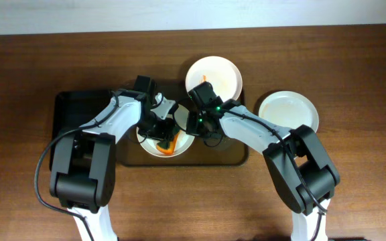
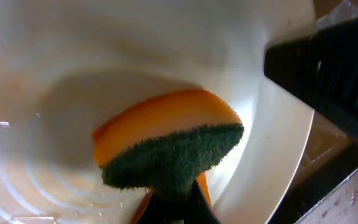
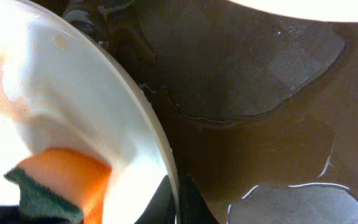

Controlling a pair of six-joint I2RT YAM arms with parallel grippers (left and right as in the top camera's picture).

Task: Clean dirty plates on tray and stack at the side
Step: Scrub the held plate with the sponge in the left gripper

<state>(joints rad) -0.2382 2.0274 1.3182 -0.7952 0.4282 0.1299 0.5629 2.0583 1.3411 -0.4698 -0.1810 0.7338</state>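
A white plate [image 1: 151,148] sits on the dark tray [image 1: 236,155] at its front left. My left gripper [image 1: 161,128] is shut on an orange and green sponge [image 1: 169,146], pressed into the plate; the sponge fills the left wrist view [image 2: 173,146] against the plate [image 2: 55,56]. My right gripper [image 1: 196,126] is shut on the plate's right rim [image 3: 160,155], one finger on each side [image 3: 178,205]. A second white plate [image 1: 213,75] with an orange scrap sits at the tray's back. A clean white plate [image 1: 288,110] lies on the table to the right.
The tray floor is wet, with puddles in the right wrist view [image 3: 272,68]. A black bin [image 1: 72,110] stands left of the tray. Brown table surrounds everything.
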